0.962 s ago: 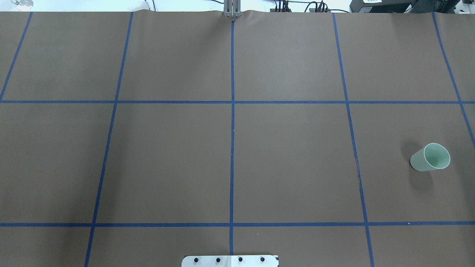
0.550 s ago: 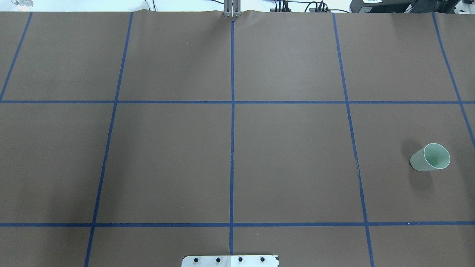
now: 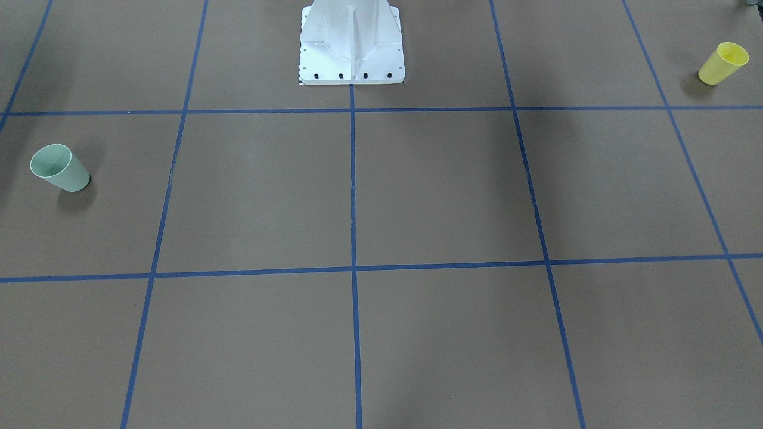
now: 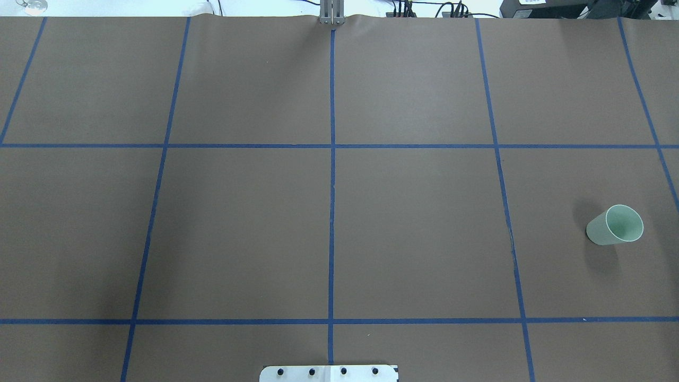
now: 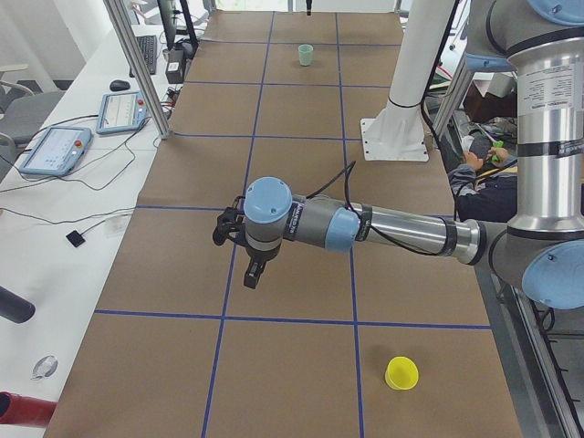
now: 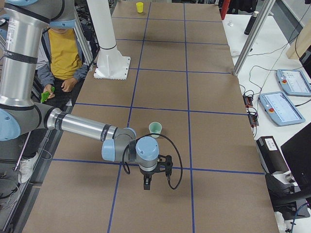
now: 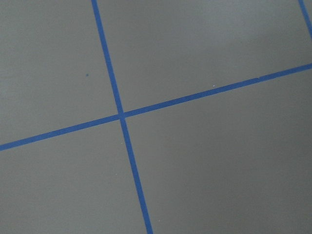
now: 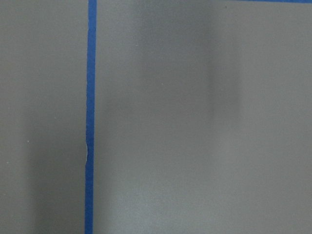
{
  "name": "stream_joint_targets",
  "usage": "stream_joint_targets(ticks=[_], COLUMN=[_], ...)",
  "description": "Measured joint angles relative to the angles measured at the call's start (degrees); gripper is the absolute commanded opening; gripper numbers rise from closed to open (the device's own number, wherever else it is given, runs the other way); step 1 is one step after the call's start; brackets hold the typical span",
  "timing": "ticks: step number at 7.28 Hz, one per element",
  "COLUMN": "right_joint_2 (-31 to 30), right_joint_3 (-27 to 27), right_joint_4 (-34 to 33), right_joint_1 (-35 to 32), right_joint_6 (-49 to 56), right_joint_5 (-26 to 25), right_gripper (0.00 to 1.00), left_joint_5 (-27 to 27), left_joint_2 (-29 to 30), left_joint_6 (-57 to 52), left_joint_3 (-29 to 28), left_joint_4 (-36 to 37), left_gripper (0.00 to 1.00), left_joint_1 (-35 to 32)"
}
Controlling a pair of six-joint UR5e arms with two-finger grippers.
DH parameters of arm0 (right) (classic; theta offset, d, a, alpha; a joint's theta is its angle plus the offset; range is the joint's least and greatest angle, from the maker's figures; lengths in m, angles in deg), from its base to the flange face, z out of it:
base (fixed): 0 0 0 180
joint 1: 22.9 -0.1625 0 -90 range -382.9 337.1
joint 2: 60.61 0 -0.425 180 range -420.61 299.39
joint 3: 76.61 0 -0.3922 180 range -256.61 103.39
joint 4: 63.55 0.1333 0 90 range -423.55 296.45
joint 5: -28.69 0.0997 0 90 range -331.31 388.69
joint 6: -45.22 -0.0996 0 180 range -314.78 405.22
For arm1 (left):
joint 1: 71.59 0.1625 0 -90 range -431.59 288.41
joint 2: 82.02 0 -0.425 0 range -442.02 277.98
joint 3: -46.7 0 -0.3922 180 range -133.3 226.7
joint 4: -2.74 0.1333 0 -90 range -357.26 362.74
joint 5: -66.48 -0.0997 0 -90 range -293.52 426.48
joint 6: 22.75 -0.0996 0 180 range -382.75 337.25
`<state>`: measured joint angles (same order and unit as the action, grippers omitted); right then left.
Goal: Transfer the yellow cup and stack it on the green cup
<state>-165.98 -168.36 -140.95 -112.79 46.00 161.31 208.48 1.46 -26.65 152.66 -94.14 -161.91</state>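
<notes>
Left gripper point(image 5: 254, 272) and right gripper point(image 6: 146, 183) hang above the table point(image 3: 417, 190); both are open. Neither cup has moved lately: yellow cup point(image 3: 722, 63) upper right in the front view, green cup point(image 3: 59, 168) at left, transfer not begun.

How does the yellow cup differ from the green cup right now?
The yellow cup is bright lemon; the green cup is pale mint. The yellow cup stands far to the robot's left, the green cup far to its right. Both stand upright, mouth up, with the same tapered shape.
</notes>
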Motion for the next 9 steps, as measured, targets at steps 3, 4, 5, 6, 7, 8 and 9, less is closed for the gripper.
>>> stream_joint_targets(ticks=[3, 4, 5, 6, 7, 8, 9], right_joint_2=[-0.4, -0.5, -0.5, -0.4, -0.2, -0.1, -0.1], right_joint_3=[0.9, 0.9, 0.9, 0.9, 0.9, 0.9, 0.8], right_joint_4=[0.0, 0.0, 0.0, 0.0, 0.0, 0.0, 0.0], right_joint_1=[0.0, 0.0, 0.0, 0.0, 0.1, 0.1, 0.1], right_joint_6=[0.1, -0.2, -0.4, -0.6, -0.7, -0.7, -0.7], right_joint_5=[1.9, 4.2, 5.6, 6.1, 6.2, 6.2, 6.2], right_gripper=[1.0, 1.0, 1.0, 1.0, 1.0, 1.0, 1.0], left_joint_5=[-1.1, -5.1, -11.2, -17.0, -23.5, -29.7, -36.1], left_joint_2=[-0.3, -0.7, -0.8, -0.9, -0.9, -0.9, -0.9], left_joint_6=[11.1, 17.7, 25.6, 33.2, 40.9, 47.5, 53.5], left_joint_3=[1.7, 2.6, 4.0, 5.0, 5.7, 6.3, 6.5], left_joint_4=[-6.2, -6.9, -7.2, -7.4, -7.4, -7.3, -6.3], left_gripper=[1.0, 1.0, 1.0, 1.0, 1.0, 1.0, 1.0], left_joint_1=[0.0, 0.0, 0.0, 0.1, 0.4, 1.1, 2.6])
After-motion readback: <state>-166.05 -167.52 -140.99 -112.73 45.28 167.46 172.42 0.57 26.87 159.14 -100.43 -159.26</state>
